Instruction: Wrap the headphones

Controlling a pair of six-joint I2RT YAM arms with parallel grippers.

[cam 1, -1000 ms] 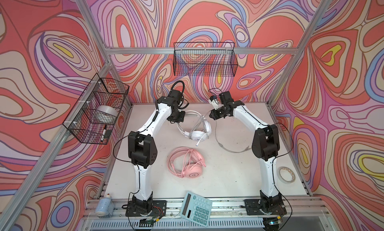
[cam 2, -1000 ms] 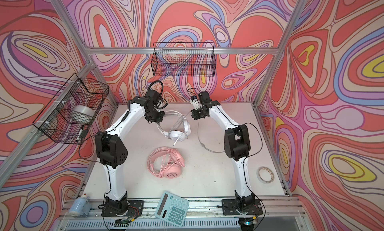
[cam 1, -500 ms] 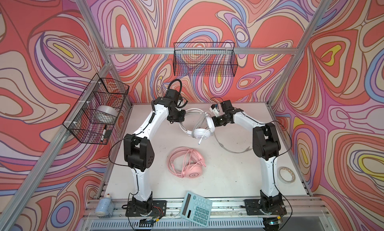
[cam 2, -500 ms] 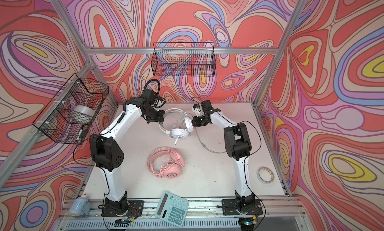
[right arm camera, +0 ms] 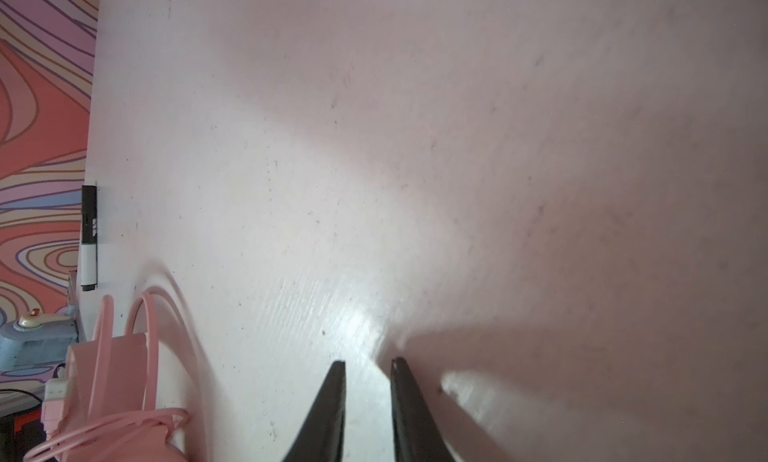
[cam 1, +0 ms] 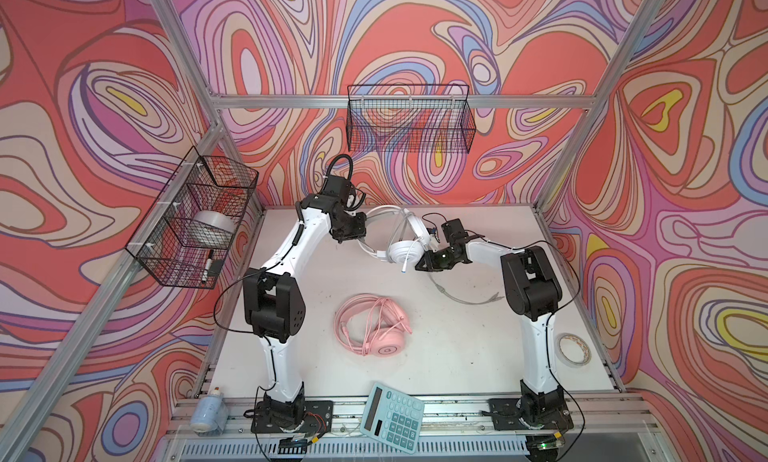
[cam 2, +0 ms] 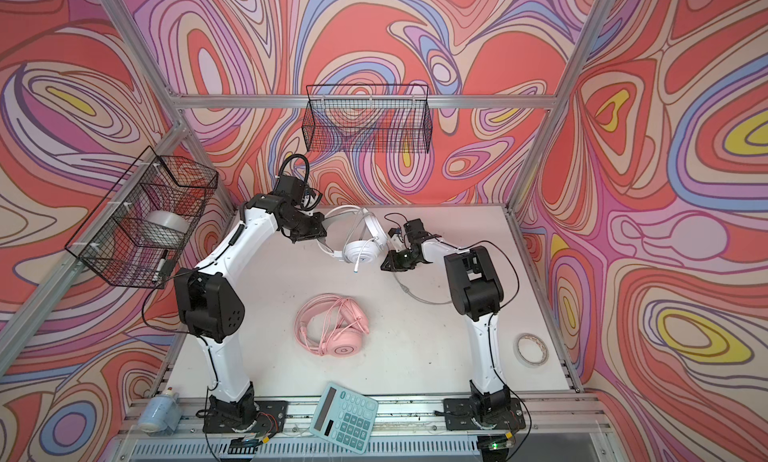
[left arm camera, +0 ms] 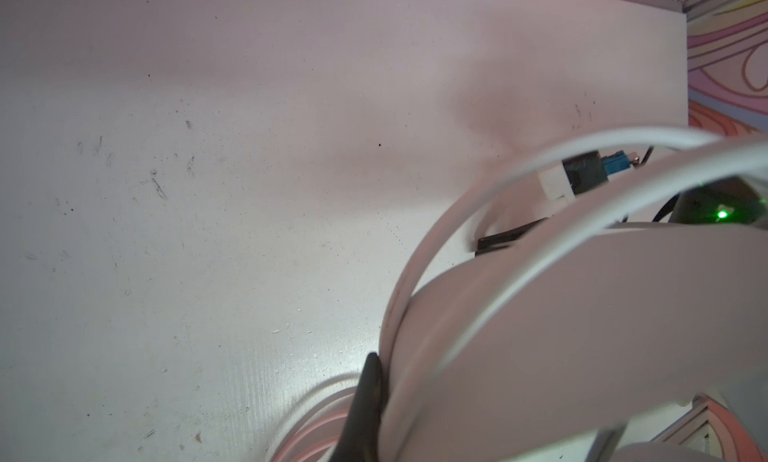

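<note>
The white headphones hang above the back of the table. My left gripper is shut on their headband; one black finger presses against it and the other is hidden. Their greyish cable trails over the table under the right arm. My right gripper sits low beside the white earcup, jaws slightly open with only bare table between them. The pink headphones lie mid-table with their cable looped around them.
A teal calculator lies on the front rail and a tape roll near the right edge. Wire baskets hang on the back wall and left wall. A small bottle stands front left. A marker lies at the table edge.
My right gripper has come down from the back towards the white earcup, and its jaws have parted a little. The left arm has lifted the white headphones slightly.
</note>
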